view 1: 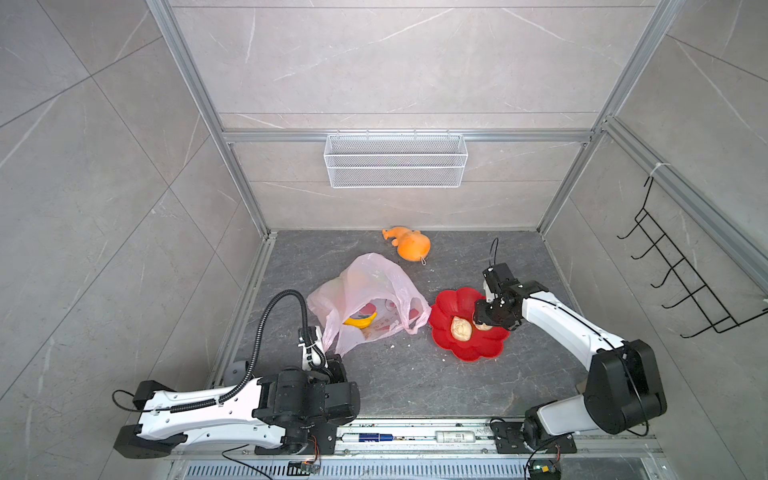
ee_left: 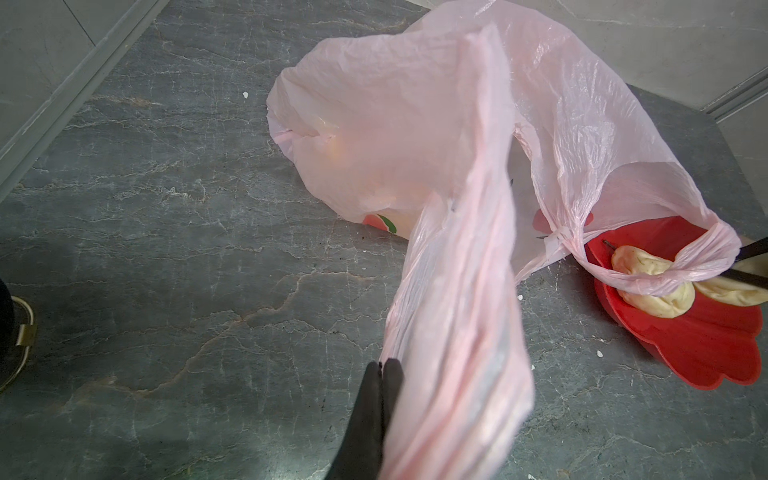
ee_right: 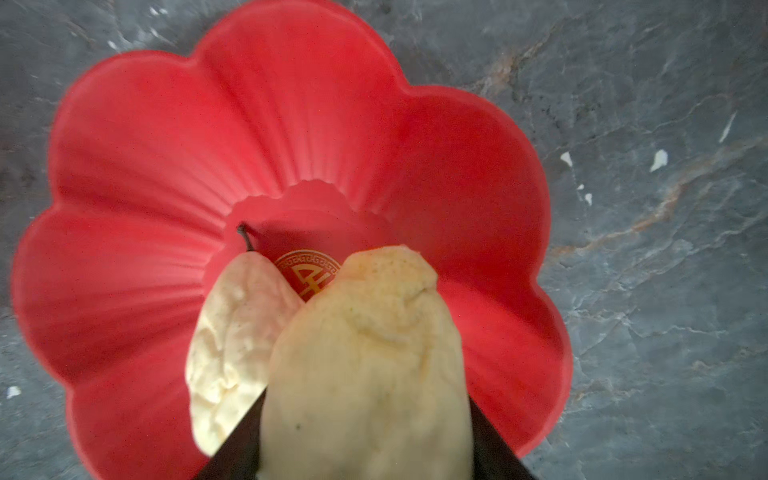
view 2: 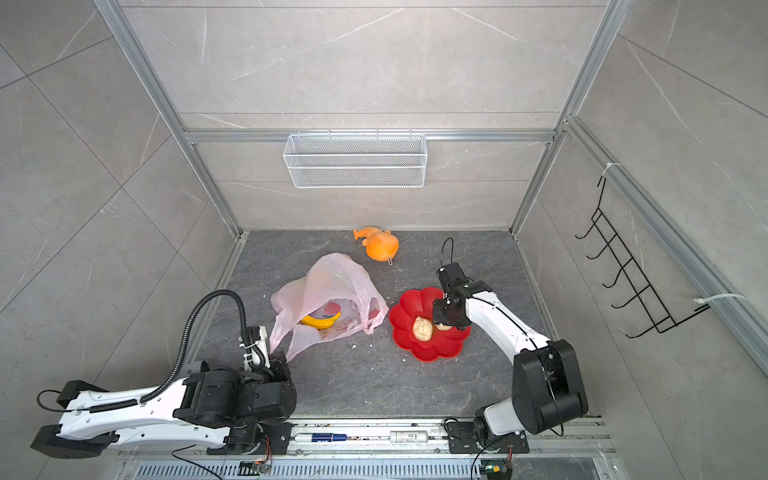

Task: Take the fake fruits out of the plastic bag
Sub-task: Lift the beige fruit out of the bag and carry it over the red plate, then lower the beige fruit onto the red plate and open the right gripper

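The pale-pink plastic bag (view 1: 365, 286) (view 2: 332, 282) lies slumped at mid-floor, mouth toward the front. A yellow banana (view 1: 360, 321) (view 2: 321, 320) shows in that mouth. My left gripper (ee_left: 382, 365) (view 1: 328, 353) is shut on the plastic bag's (ee_left: 395, 124) near edge, which stretches up from it. My right gripper (ee_right: 365, 397) (view 1: 484, 322) hangs low over the red flower-shaped plate (ee_right: 166, 145) (view 1: 449, 303), shut on a beige lumpy fruit (ee_right: 365, 353). A second beige fruit (ee_right: 232, 332) (view 1: 461, 328) (ee_left: 648, 291) lies in the plate beside it.
An orange plush toy (view 1: 409, 245) (view 2: 380, 245) lies near the back wall. A white wire basket (view 1: 395, 160) hangs on that wall, and a black hook rack (view 1: 681, 266) on the right wall. One bag handle loop (ee_left: 665, 282) stands just beside the plate's rim.
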You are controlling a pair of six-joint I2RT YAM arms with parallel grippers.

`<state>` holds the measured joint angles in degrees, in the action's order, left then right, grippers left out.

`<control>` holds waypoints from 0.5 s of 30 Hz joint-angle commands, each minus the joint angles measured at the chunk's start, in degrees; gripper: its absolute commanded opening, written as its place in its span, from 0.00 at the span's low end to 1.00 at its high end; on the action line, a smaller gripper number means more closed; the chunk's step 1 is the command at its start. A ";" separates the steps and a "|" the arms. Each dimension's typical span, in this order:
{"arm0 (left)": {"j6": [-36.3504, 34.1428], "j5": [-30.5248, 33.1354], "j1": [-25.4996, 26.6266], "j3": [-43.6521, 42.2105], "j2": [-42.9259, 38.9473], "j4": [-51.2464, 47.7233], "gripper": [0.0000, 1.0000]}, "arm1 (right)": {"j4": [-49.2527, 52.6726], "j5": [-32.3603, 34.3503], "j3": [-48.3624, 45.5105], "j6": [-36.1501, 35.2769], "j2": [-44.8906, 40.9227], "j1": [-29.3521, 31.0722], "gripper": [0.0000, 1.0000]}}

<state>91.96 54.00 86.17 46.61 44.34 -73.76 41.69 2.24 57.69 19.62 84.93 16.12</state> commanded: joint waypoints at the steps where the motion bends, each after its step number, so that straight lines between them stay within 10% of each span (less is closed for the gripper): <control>1: 0.05 2.74 0.05 1.38 -0.13 -2.01 0.00 | -2.65 2.20 -1.70 -0.98 2.02 -0.38 0.36; 15: 0.23 2.12 0.01 1.38 0.62 -1.66 0.00 | -6.11 -0.87 -3.35 -0.63 5.74 -0.51 0.44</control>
<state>91.96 53.98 86.17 46.63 44.77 -73.76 36.45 1.76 54.94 19.62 89.80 15.70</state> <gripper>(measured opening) 0.043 0.559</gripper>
